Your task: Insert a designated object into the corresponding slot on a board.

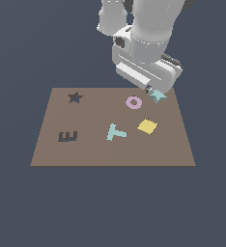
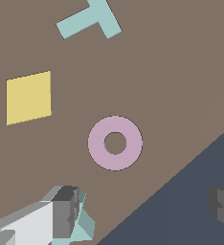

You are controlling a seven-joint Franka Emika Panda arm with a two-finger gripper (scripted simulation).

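Teal star piece (image 1: 157,95) near brown board's (image 1: 86,149) far edge, at 3 o'clock of pink ring (image 1: 134,102). Gripper (image 2: 145,208) open, one finger (image 2: 66,210) touching star. Star slot (image 1: 75,97) well apart, 9 o'clock of ring.

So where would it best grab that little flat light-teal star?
Probably from straight above, the jaws pinching across the flat light-teal star at opposite edges. It lies flat on the brown board near the far corner, with the gripper already over it and one finger beside it.
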